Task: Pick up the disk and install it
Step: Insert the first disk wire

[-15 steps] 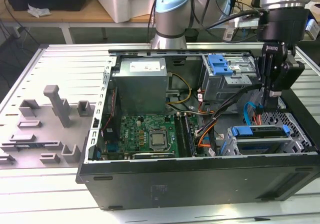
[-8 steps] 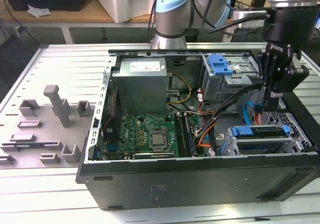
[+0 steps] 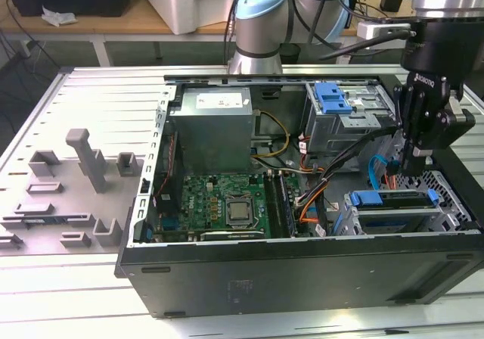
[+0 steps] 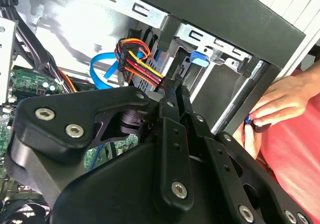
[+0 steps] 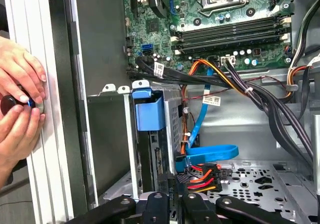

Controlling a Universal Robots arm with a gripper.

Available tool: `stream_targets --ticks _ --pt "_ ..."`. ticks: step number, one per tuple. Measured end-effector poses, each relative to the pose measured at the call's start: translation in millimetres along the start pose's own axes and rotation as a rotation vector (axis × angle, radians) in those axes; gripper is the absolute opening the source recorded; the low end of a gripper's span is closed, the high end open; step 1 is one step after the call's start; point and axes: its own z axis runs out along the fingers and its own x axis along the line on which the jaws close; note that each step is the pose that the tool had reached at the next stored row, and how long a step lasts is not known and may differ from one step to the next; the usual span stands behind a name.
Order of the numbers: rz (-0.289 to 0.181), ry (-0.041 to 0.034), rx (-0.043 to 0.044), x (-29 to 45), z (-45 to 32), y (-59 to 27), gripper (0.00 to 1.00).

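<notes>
- The black two-fingered gripper (image 3: pixel 418 156) hangs over the corner of the open black metal computer case (image 3: pixel 302 271) on the exterior view's right, directly above the silver metal drive cage (image 3: pixel 355 219).
- Its jaws are nearly closed, stopped slightly apart, most likely on something thin between the fingertips.
- The disk (image 3: pixel 393 200), a flat rectangular drive edged by a blue plastic carrier frame, sits inside that cage, apart from the gripper. In the first wrist view its blue frame tab (image 5: pixel 148 111) stands at the mouth of the bay.
- Judging from this, the pick-up is done and the work is in its install step: the disk is in the slot, but whether it is fully seated cannot be told.
- Finishing the seating would call for a straight push along the bay's rails with the fingertips. They would have to stay off the bundle of red, yellow and black power cables (image 5: pixel 205 176) and the flat blue data cable (image 5: pixel 215 151) just beside the cage.
- A person's hands (image 5: pixel 20 104) rest on the table just outside the case wall near the cage, pinching a small dark object, so any push needs to stay inside the case.
- The green motherboard (image 3: pixel 227 199) lies well apart from the gripper.
</notes>
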Motion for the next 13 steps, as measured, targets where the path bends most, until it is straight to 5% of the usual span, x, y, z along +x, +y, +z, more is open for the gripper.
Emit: stream_targets --ticks 7,13 --pt "0.0 -0.0002 0.0 0.5 0.2 0.0 0.17" --pt "0.0 -0.01 -0.001 4.8 1.7 -0.4 0.17"
